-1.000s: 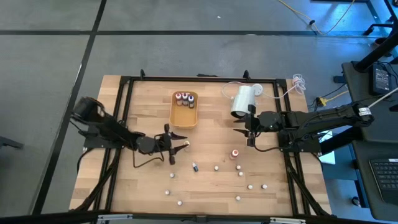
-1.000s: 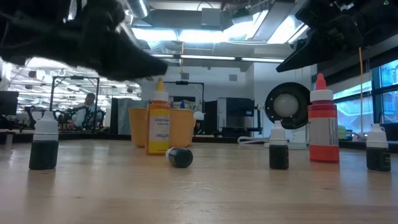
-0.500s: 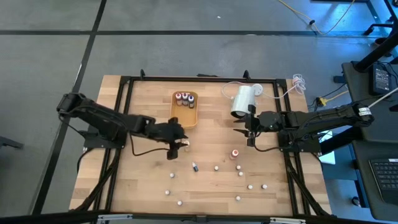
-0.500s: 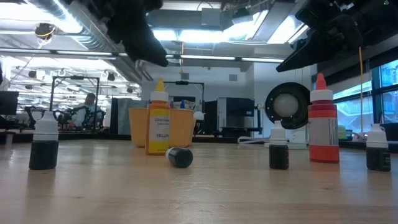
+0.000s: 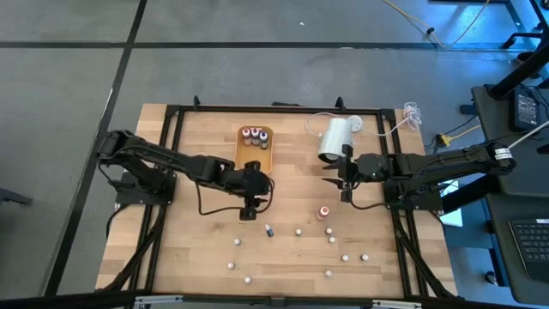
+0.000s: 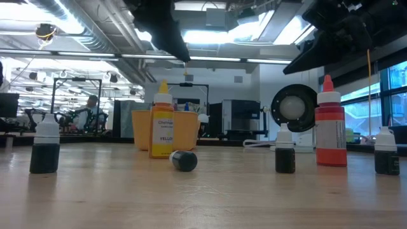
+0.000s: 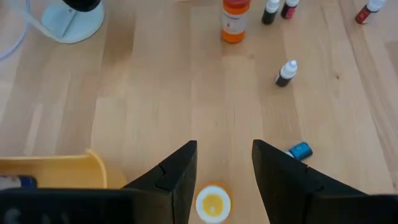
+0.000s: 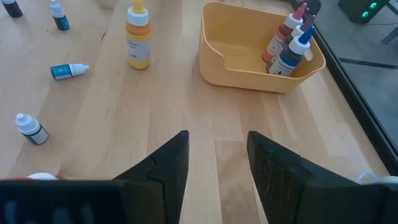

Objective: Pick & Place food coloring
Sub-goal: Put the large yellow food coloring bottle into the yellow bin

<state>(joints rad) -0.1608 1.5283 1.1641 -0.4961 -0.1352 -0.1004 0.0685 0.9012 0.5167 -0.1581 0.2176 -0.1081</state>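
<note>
Several small food coloring bottles stand scattered on the near half of the table: a red one (image 5: 324, 212), a blue one lying on its side (image 5: 268, 230) and white-capped dark ones (image 5: 298, 230). A yellow bottle (image 6: 163, 130) stands upright on its base. My left gripper (image 7: 224, 146) hangs above it, open and pointing down. The bottle's cap (image 7: 213, 204) shows between the fingers, clear of both. Three more bottles stand in the orange tray (image 5: 255, 161). My right gripper (image 5: 336, 176) waits open over the table's right part, near the white cylinder (image 5: 334, 137).
The orange tray sits at the table's far middle, just beyond my left gripper; its corner (image 7: 56, 171) shows in the left wrist view. The white cylinder lies at the far right with a white cable (image 5: 390, 129). A black frame (image 5: 171, 154) borders the table.
My left gripper has moved toward the table's right and tipped from level to pointing down; it now stands over the yellow bottle. No bottle has moved.
</note>
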